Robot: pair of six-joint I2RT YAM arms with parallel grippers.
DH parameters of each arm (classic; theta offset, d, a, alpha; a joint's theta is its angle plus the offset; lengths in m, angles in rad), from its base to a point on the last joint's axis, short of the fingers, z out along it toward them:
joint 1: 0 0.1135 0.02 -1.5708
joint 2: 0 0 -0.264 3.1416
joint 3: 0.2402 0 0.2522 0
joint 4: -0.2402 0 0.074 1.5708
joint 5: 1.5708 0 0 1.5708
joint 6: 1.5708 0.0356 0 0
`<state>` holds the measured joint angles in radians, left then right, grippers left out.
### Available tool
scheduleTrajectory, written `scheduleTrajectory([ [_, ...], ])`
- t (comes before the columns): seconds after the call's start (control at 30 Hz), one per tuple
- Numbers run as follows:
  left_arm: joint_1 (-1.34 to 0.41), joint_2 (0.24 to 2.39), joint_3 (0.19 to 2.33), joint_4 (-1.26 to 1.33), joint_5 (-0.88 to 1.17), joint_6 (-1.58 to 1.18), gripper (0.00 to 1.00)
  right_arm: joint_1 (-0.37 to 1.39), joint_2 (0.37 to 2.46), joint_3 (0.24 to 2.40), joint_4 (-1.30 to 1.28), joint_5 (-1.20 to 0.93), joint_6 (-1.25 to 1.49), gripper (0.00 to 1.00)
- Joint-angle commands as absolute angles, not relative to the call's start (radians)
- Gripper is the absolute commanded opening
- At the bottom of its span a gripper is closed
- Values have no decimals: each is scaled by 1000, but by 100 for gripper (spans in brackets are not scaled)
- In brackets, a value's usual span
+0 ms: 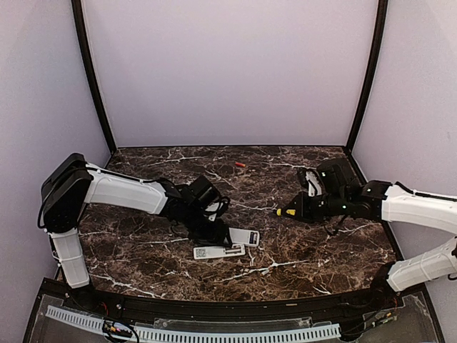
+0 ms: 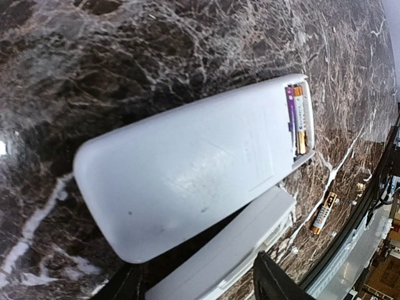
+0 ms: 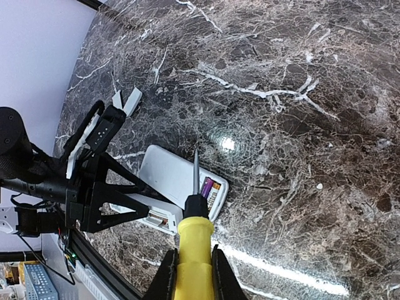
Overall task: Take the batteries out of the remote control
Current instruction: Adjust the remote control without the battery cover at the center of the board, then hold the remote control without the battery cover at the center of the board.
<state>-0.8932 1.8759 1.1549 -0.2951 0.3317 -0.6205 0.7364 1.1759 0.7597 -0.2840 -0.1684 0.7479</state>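
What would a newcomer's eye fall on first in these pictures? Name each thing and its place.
A white remote lies face down near the middle of the table, its end compartment open with batteries inside. A loose battery lies nearby. The right tool grips a yellow-handled stick pointed toward that compartment.

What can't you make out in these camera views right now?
Top view: batteries inside the remote, too small, left gripper overhanging it.
Left wrist view: whether its fingers grip the second remote; the bottom edge cuts them off.
Right wrist view: much of the second remote, behind the left gripper.
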Motion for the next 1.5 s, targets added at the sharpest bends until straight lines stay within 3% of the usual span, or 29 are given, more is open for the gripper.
scheduleTrajectory([
  [0.0, -930, 1869, 1175, -318, 352, -667, 59, 731, 1148, 737, -244, -179, 744, 0],
  [0.67, -900, 1972, 1244, -209, 182, -693, 60, 732, 1126, 726, -234, -138, 719, 0],
  [1.17, -827, 2092, 1362, -89, 324, -619, 59, 732, 1185, 746, -270, -288, 556, 0],
  [1.47, -819, 2090, 1396, -209, 396, -462, 54, 753, 1282, 785, -288, -327, 517, 0],
])
